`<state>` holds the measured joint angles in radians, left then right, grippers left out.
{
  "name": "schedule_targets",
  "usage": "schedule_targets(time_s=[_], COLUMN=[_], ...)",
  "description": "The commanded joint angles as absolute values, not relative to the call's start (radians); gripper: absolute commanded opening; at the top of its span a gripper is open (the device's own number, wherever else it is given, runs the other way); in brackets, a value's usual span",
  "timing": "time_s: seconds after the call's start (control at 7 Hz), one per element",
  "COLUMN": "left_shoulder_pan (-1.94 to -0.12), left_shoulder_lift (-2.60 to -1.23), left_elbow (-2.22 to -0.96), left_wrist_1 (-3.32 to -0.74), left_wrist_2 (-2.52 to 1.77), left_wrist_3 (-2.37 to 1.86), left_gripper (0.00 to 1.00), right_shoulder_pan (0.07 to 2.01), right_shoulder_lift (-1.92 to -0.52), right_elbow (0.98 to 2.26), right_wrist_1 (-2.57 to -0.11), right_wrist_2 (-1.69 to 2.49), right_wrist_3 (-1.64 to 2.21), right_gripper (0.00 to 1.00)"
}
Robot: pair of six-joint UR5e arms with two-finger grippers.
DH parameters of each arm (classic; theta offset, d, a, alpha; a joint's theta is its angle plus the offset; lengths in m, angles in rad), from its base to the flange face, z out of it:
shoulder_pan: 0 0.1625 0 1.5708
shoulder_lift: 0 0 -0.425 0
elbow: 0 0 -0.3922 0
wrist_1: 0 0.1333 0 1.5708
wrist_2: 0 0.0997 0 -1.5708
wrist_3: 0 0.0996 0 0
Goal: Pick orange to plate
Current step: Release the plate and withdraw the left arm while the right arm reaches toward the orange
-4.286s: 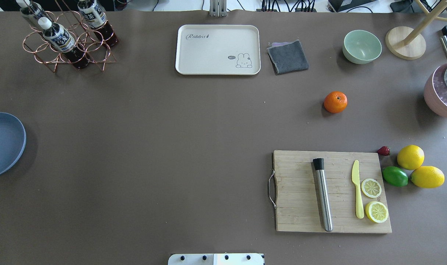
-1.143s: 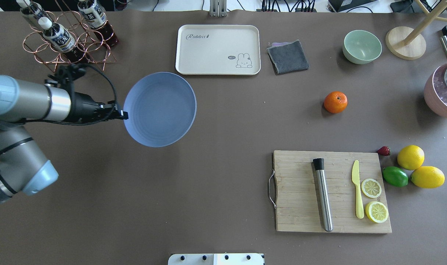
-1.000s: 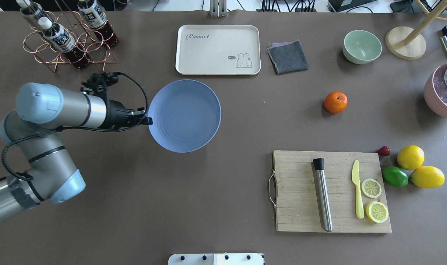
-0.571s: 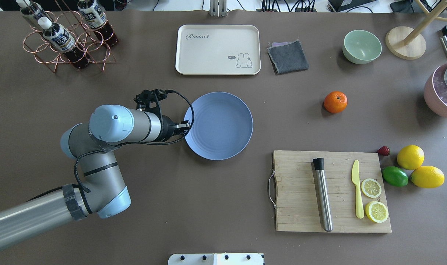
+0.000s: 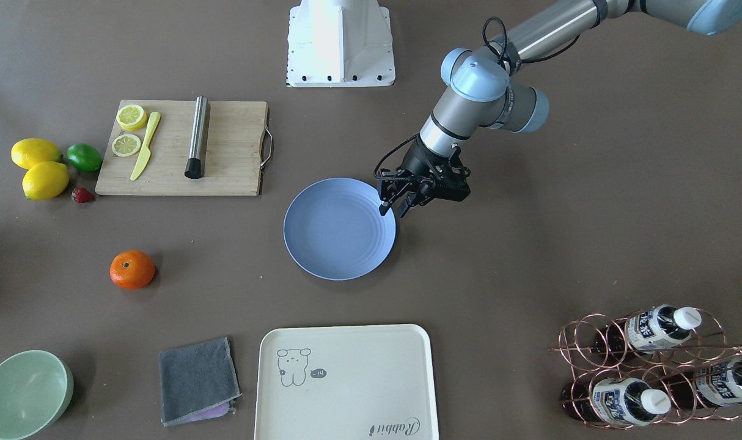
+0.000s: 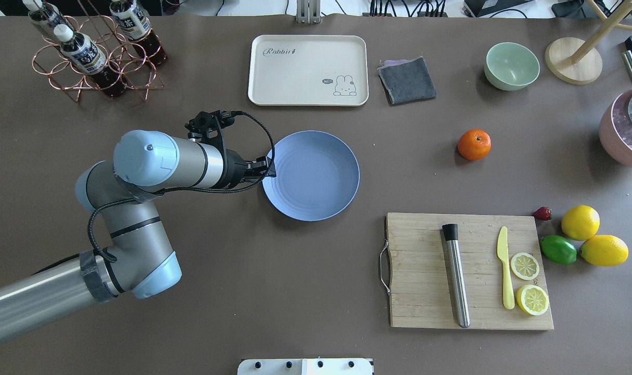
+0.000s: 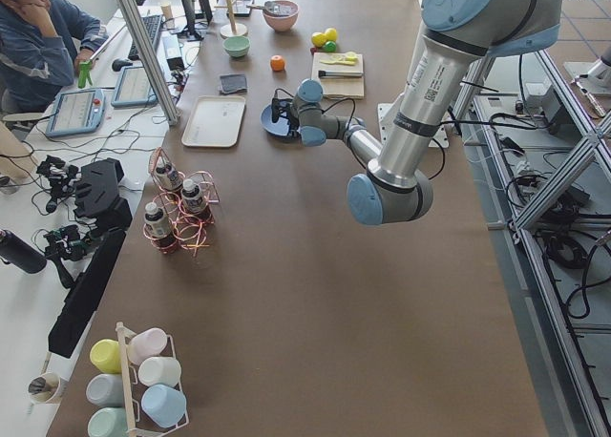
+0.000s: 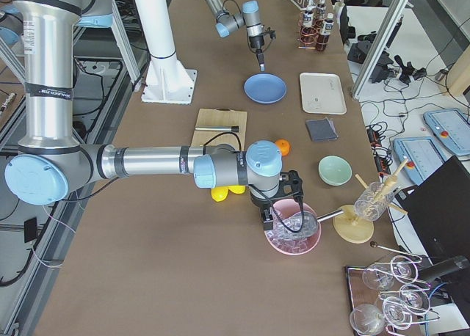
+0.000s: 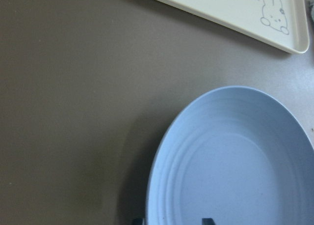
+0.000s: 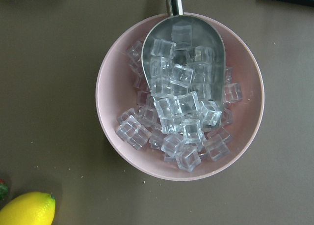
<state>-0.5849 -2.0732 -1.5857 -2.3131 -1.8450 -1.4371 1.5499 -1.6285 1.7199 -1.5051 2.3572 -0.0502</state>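
The orange (image 6: 474,144) sits alone on the brown table, right of centre, also visible in the front view (image 5: 132,269). The light-blue plate (image 6: 316,177) lies flat mid-table with nothing on it (image 5: 339,229). My left gripper (image 6: 270,169) is at the plate's left rim, open, its jaws apart on either side of the rim (image 5: 393,211). In the left wrist view the plate (image 9: 235,161) fills the lower right and two fingertips (image 9: 208,220) peek in at the bottom. My right gripper (image 8: 275,215) hovers over a pink bowl far right; it is open.
A cutting board (image 6: 425,291) holds a steel muddler, a yellow knife and lemon slices. Two lemons (image 6: 580,222) and a lime (image 6: 558,249) lie beside it. Cream tray (image 6: 308,70), grey cloth (image 6: 407,79), green bowl (image 6: 512,65), bottle rack (image 6: 95,52), pink ice bowl (image 10: 179,95) stand around.
My left arm brought the plate from the table's far left edge to the middle and lowered it flat. The orange has not moved.
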Motion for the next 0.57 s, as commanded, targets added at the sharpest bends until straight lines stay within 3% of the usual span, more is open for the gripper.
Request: schedule_targets(time_s=[0.0, 0.43], left_shoulder_pan=[-0.752, -1.083], left_shoulder_lift=[-1.921, -1.670], left_elbow=[-1.728, -1.763], left_wrist_1=[-2.306, -2.301], left_wrist_2=[-2.055, -2.326], left_wrist_3=[-1.399, -0.947], left_gripper=[0.98, 0.98], right_shoulder_pan=[1.432, 1.086], right_shoulder_lift=[-1.524, -1.279], right_elbow=[1.758, 1.756], right_wrist_1=[-1.512, -1.511], right_wrist_2=[2.356, 2.191], right_wrist_3=[0.140, 0.730], right_gripper=[1.00, 1.00])
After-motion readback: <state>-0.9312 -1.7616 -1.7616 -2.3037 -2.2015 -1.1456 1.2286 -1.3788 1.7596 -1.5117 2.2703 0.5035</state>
